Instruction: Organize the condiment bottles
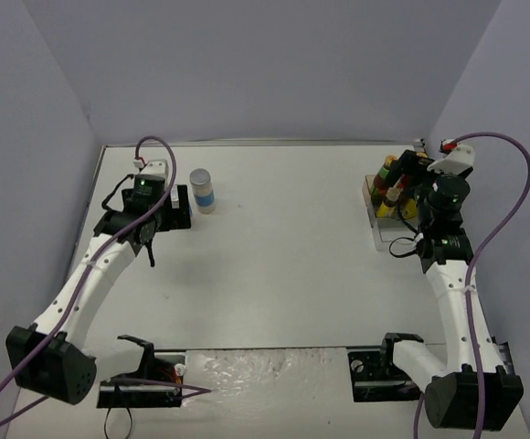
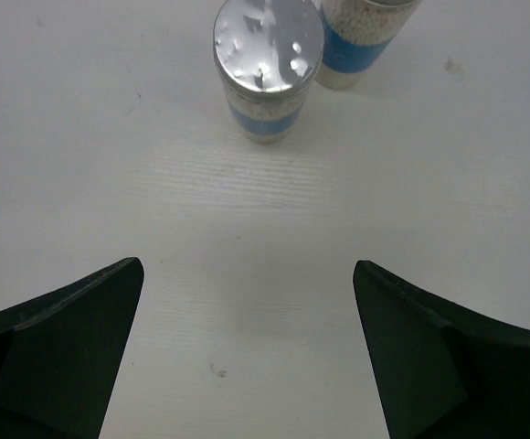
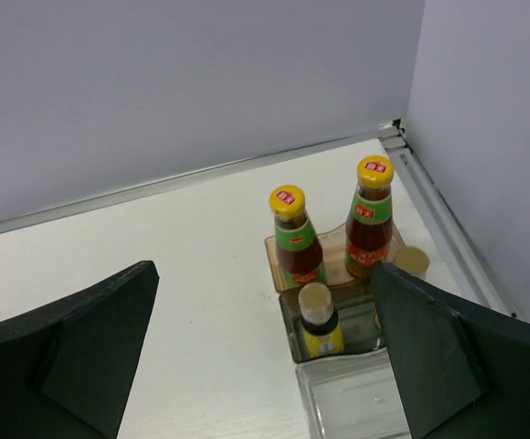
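Two silver-topped cylinders with blue-white labels stand close together on the table at the back left (image 1: 203, 190). In the left wrist view the nearer one (image 2: 267, 71) and the farther one (image 2: 367, 37) stand just ahead of my left gripper (image 2: 247, 279), which is open and empty. Two dark bottles with yellow caps (image 3: 294, 238) (image 3: 370, 218) stand on the tan block (image 3: 333, 265). A smaller yellow-labelled bottle (image 3: 318, 322) stands in the dark tray (image 3: 347, 398); another (image 3: 410, 263) is partly hidden by my finger. My right gripper (image 3: 263, 273) is open and empty above the tray.
The tray (image 1: 379, 233) stands at the back right, close to the right wall and the back rail (image 3: 247, 169). My left gripper (image 1: 175, 208) is beside the cylinders, my right gripper (image 1: 409, 183) over the tray. Black mounts sit at the near edge (image 1: 146, 380).
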You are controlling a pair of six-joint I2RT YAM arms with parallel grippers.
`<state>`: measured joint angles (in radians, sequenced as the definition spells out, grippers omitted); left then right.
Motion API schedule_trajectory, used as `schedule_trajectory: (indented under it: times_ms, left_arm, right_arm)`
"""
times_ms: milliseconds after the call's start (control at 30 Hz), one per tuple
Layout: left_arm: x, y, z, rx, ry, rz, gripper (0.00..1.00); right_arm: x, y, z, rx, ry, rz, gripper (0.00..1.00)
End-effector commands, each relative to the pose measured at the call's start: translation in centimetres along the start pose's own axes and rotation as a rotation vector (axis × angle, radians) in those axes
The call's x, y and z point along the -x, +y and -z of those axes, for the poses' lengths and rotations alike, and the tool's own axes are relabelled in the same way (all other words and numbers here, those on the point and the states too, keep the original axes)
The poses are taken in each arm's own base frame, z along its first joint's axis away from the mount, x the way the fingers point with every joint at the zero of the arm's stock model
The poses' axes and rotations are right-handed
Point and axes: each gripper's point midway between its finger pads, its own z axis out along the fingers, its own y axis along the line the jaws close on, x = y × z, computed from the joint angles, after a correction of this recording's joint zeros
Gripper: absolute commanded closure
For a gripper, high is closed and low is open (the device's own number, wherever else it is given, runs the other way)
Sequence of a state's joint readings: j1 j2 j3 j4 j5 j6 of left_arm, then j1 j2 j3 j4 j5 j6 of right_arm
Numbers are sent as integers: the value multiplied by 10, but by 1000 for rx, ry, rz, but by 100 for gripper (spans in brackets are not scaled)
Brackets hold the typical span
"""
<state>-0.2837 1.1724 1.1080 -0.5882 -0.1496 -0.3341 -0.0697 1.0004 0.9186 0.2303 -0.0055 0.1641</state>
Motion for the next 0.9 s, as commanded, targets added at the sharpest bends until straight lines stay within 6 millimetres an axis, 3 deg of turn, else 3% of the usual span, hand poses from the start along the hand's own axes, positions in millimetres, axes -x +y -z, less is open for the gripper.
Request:
schedule_trajectory:
  times_ms: [0, 167, 267, 500, 600, 767, 800, 867]
  left_arm:
    - [58, -9, -20, -16, -81, 9, 3]
    - [72, -8, -60, 18, -8, 7, 3]
    - [80, -8, -72, 24, 8, 4, 3]
    - [73, -7, -104, 22, 80, 16, 5]
    - [68, -9, -112, 19, 120, 15, 16]
    - [61, -13, -112, -2, 140, 25, 43]
    - [58, -13, -111, -5, 144, 27, 54]
    - [55, -15, -110, -14, 152, 31, 65]
  right_arm:
    - [14, 22, 30, 106, -19, -45, 0]
    - [12, 29, 47, 144, -26, -64, 0]
    - [9, 31, 52, 157, -20, -64, 0]
    - [-4, 35, 60, 187, 6, -72, 0]
    - [-8, 34, 62, 186, 13, -59, 0]
    - [-14, 34, 63, 188, 24, -61, 0]
    - [-15, 34, 62, 188, 26, -59, 0]
    - [-16, 34, 61, 190, 31, -56, 0]
